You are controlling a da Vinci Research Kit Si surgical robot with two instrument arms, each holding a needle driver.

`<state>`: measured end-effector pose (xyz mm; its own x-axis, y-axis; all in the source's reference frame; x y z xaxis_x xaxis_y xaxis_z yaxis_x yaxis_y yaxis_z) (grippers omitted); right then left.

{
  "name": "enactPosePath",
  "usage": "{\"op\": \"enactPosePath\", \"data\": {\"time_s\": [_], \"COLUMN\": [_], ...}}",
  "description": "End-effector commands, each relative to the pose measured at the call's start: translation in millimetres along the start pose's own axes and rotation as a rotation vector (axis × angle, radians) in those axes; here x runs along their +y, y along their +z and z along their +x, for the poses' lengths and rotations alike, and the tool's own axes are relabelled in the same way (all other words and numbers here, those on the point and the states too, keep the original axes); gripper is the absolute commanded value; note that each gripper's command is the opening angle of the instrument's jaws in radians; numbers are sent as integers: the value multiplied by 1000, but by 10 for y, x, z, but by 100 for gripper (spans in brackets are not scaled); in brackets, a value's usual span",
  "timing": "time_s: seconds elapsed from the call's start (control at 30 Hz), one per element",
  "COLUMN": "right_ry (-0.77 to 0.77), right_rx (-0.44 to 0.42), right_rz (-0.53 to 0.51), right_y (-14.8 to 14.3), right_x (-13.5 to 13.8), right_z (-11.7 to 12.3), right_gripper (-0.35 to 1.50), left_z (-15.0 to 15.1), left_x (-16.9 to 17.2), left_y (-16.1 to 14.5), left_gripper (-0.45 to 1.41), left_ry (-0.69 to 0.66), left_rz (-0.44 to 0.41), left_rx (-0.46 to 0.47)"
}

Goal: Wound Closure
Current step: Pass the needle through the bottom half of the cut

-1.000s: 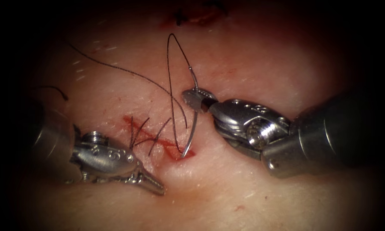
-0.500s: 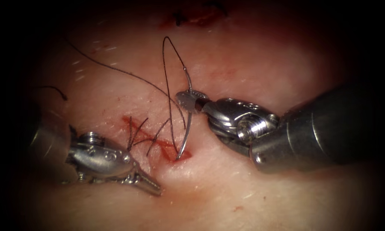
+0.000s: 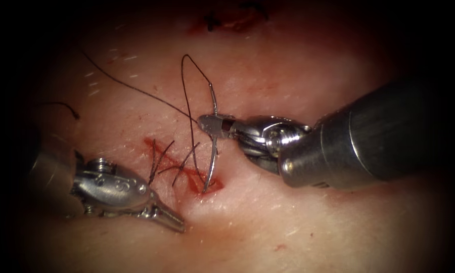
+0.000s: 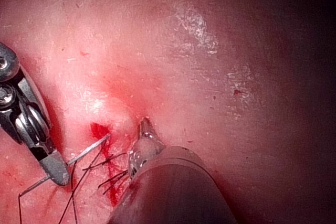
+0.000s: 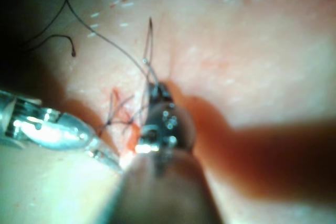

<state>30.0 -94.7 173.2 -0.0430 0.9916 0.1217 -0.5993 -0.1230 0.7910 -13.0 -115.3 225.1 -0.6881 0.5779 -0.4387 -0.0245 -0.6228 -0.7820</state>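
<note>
The right tool (image 3: 211,125) pinches the needle (image 3: 212,151) near its thread end, and the needle's point sits in the red fluid (image 3: 207,184) at the right end of the cut (image 3: 179,167) in the tissue (image 3: 298,222). The thread (image 3: 187,91) arcs up from the needle's tail and trails off to the left. The left tool (image 3: 174,220), pressed together and holding nothing, rests on the tissue just below the cut.

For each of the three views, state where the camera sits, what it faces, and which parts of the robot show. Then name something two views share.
Endoscope: above and in front, facing the cut; left claw and right claw, gripping the needle.
Left wrist: on the left arm, looking along its shaft at the left claw.
Right wrist: on the right arm, looking at the right claw.
Shared: the thread also shows in the right wrist view.
</note>
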Motion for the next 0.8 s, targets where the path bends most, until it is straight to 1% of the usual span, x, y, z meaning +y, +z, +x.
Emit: {"op": "enactPosePath", "data": {"time_s": [0.03, 0.13, 0.23, 0.3, 0.37, 0.5, 0.73, 0.8], "right_ry": [30, 58, 124, 205, 290, 332, 409, 436], "right_rx": [-11, -5, -2, 0, -25, -30, -85, -87], "right_rz": [17, 23, 40, 58, 75, 94, 142, 153], "right_y": [4, 1, 0, 1, 1, 2, 8, 10], "right_x": [-4, -3, -3, -3, -3, -2, -1, 0], "right_z": [-11, -11, -13, -16, -17, -19, -25, -26], "right_gripper": [-35, -35, -35, -35, -35, -35, -35, -35], "left_z": [-2, -7, -12, -13, -14, -14, -14, -13], "left_x": [11, 8, 5, 4, 3, 3, 3, 3], "left_y": [16, 15, 12, 10, 10, 10, 10, 10], "left_gripper": [-45, -45, -45, -45, -45, -45, -45, -45], "left_ry": [-8, -10, -11, -10, -9, -9, -9, -9], "left_rz": [-6, -5, -7, -8, -8, -8, -8, -7], "left_rx": [1, 0, -2, -3, -3, -3, -3, -3]}}
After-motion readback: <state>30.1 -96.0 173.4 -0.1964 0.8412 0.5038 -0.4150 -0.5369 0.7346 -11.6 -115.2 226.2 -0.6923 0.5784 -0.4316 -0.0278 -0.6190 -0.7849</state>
